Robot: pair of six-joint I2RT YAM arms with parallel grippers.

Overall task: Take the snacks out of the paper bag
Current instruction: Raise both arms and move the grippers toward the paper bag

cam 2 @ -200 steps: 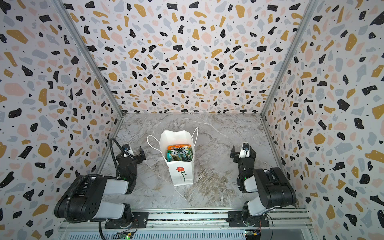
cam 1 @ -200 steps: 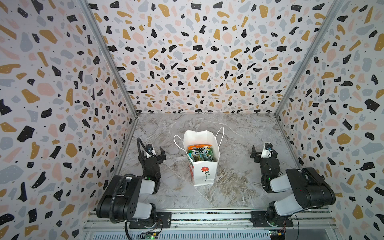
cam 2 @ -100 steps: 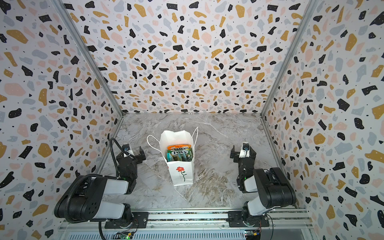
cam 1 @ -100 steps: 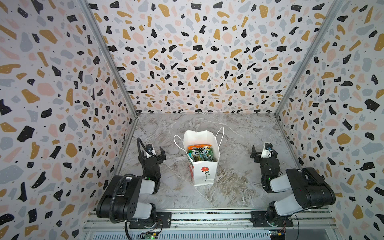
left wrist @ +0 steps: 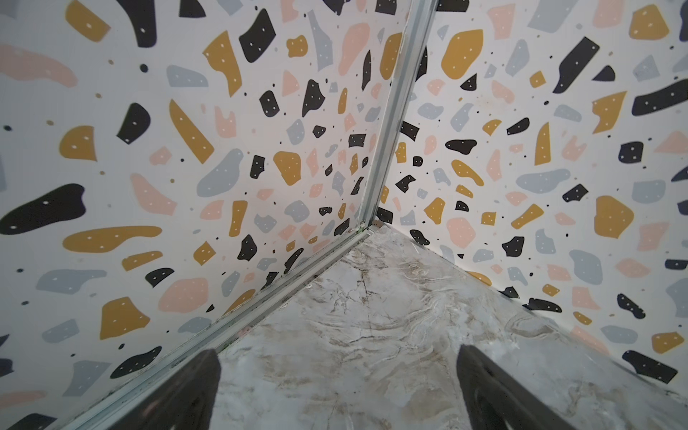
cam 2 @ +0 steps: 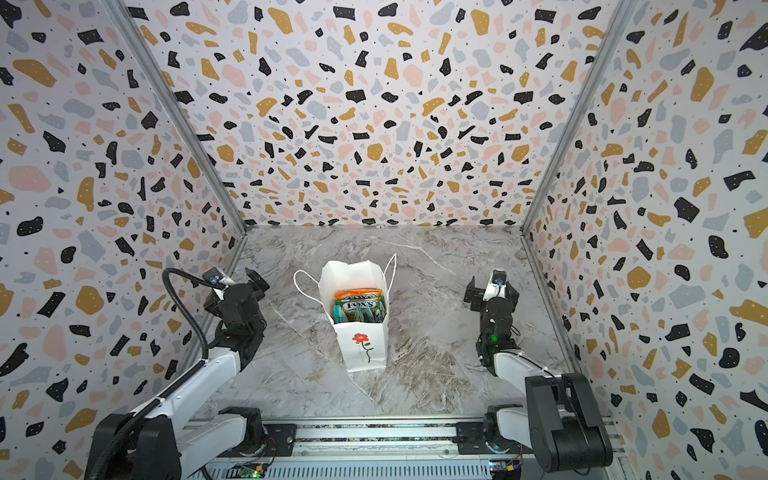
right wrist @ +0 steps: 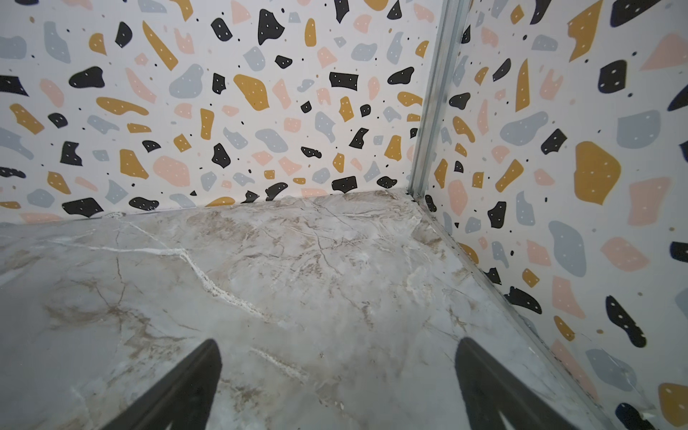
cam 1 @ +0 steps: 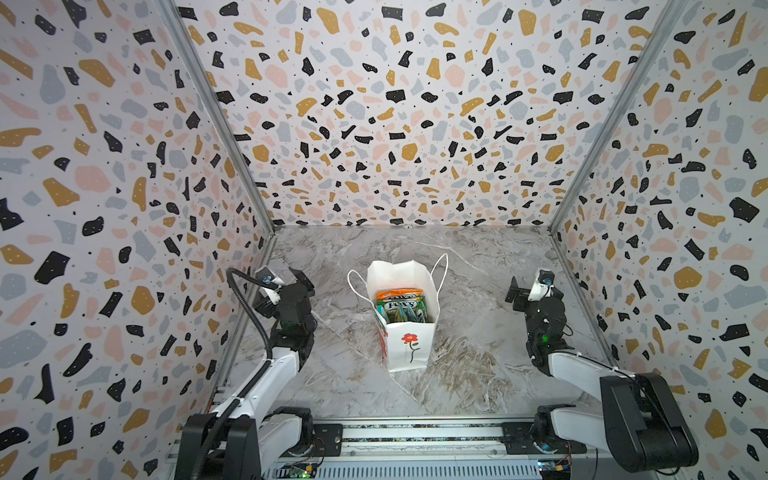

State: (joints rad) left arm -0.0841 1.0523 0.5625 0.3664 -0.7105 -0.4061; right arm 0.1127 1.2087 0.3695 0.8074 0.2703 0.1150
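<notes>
The white paper bag (cam 1: 409, 336) (cam 2: 363, 340) stands upright in the middle of the marble table (cam 1: 478, 266), mouth open, with a red flower drawn on its front. Inside it the snacks (cam 1: 401, 306) (cam 2: 360, 306) stand packed together: an orange packet behind green "FOX'S" packets. My left gripper (cam 1: 287, 279) (cam 2: 237, 279) (left wrist: 337, 352) hovers open to the left of the bag, well apart from it. On the bag's right, my right gripper (cam 1: 535, 291) (cam 2: 493, 291) (right wrist: 336, 341) is open too. Both wrist views show only bare marble between the fingers.
Terrazzo-patterned walls (cam 1: 395, 124) close in the table at the back and on both sides. A metal rail (cam 1: 415, 432) with the arm bases runs along the front edge. The bag's thin cord handles (cam 1: 441, 266) stick out on both sides.
</notes>
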